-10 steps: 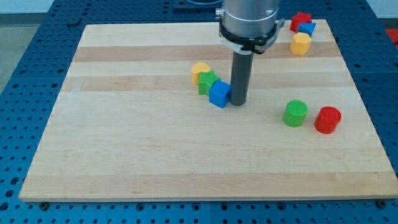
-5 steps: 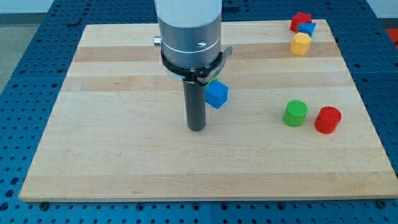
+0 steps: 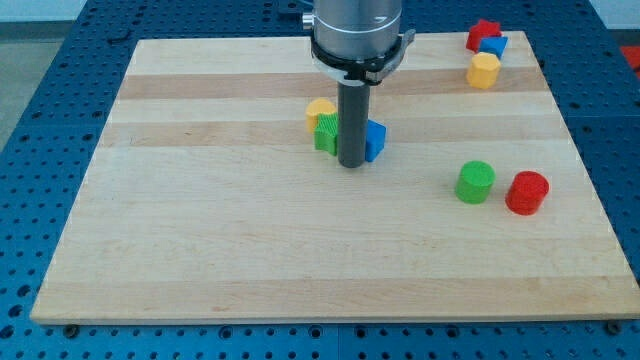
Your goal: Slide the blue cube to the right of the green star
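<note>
A pale wooden board lies on a blue perforated table.

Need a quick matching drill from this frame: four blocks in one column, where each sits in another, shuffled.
Column 1:
1. blue cube
2. green cylinder
3. red cylinder
4. green star

Column 2:
A. rightmost of the pair at the view's right
B. just right of my tip
C. just left of my tip
D. directly left of the red cylinder

Pairs: 1-B, 2-D, 3-A, 4-C
</note>
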You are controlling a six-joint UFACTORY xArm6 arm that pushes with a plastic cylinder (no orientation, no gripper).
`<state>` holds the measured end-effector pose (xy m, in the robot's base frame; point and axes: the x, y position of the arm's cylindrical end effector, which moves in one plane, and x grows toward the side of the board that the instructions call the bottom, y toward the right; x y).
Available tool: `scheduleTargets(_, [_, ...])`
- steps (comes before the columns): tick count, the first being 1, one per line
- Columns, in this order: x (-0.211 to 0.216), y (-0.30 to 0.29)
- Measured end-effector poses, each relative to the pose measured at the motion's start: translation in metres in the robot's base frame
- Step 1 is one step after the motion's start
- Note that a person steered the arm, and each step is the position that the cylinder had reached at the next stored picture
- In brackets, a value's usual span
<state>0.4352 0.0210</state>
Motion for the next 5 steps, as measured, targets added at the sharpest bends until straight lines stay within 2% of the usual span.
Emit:
scheduleTargets(3, [0.007, 0.026])
scheduleTargets(5, [-0.014, 0.03])
